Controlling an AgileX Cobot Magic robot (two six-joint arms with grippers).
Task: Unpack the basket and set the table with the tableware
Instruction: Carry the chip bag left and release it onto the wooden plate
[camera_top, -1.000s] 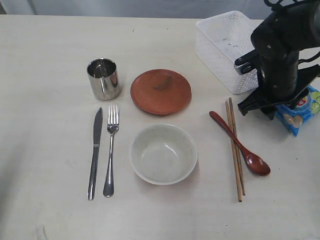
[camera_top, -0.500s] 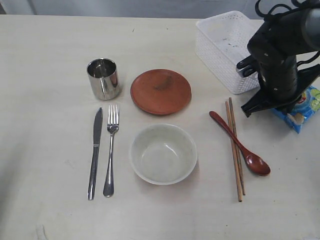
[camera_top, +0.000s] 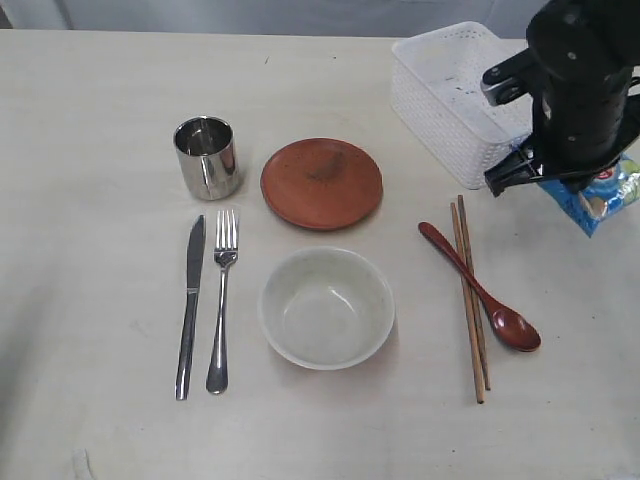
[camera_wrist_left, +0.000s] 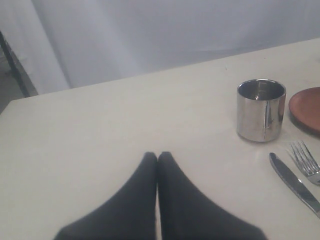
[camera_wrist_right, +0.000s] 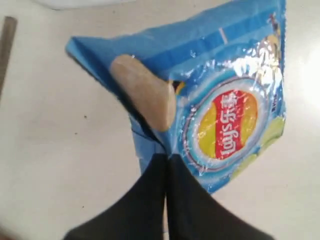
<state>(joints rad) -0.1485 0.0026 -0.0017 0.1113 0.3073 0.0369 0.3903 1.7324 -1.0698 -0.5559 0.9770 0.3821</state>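
Note:
The tableware lies laid out on the table (camera_top: 100, 120): steel cup (camera_top: 207, 157), reddish-brown plate (camera_top: 321, 183), knife (camera_top: 189, 305), fork (camera_top: 221, 300), pale bowl (camera_top: 326, 308), dark red spoon (camera_top: 480, 290) across the brown chopsticks (camera_top: 470, 310). At the back right stands the white basket (camera_top: 440, 110), with nothing showing inside. Beside it my right gripper (camera_wrist_right: 166, 156) is shut on the edge of the blue chip bag (camera_wrist_right: 215, 95), which hangs under the right arm (camera_top: 578, 90). My left gripper (camera_wrist_left: 158, 155) is shut on nothing, well above bare table left of the cup (camera_wrist_left: 260, 110).
The chip bag (camera_top: 603, 193) hangs between the basket and the table's right edge. The left wrist view also catches the knife (camera_wrist_left: 292, 182), fork (camera_wrist_left: 305, 162) and plate rim (camera_wrist_left: 306, 107). A pale curtain lies beyond the far table edge.
My right gripper has shut on the chip bag and risen toward the basket, taking the bag with it. The tableware has stayed put.

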